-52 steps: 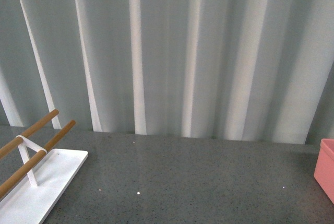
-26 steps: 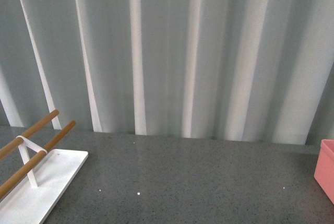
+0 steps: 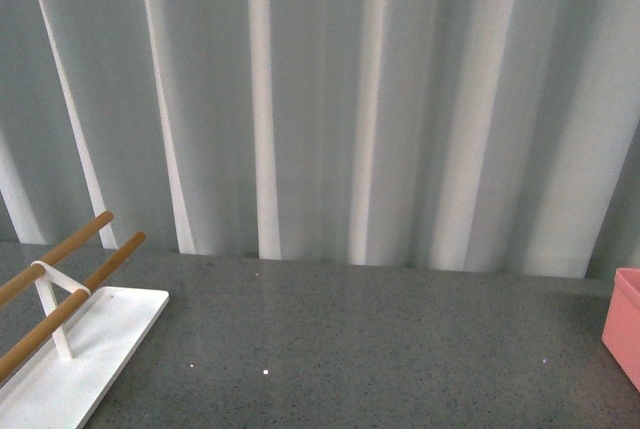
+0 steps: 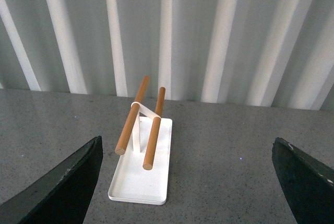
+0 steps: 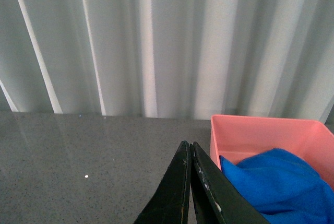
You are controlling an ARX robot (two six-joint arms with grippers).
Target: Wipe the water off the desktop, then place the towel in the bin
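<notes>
My right gripper [image 5: 191, 153] has its jaws pressed together on nothing; my left gripper [image 4: 185, 169] is spread wide, empty. I see the desktop [image 3: 380, 349] with no puddle in any view, so wiping looks finished. The bin [image 5: 261, 135] already holds the towel [image 5: 276, 179], bunched inside. The rack [image 4: 142, 153] sits clear. I'd judge nothing is left.

Speckled stone-look desktop [image 3: 380, 349], smooth pink plastic bin [image 5: 261, 135], soft blue cloth towel [image 5: 276, 182], wooden-barred white tray [image 4: 143, 172].
</notes>
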